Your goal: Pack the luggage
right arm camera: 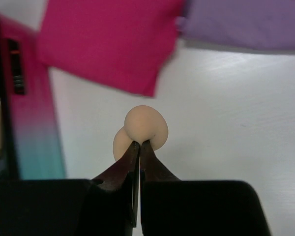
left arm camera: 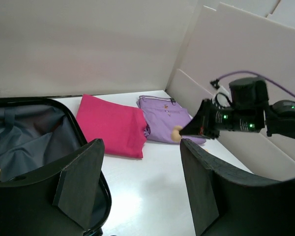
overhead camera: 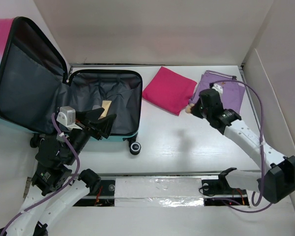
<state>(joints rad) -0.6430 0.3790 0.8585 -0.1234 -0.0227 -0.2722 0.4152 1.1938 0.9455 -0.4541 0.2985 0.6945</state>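
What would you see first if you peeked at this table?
The big open suitcase on the left grabs the eye first: it is pink and teal outside and dark grey inside. Next comes the bright pink folded cloth at the back middle of the table, with a purple cloth beside it on the right. The right gripper hangs shut right where the two cloths meet.
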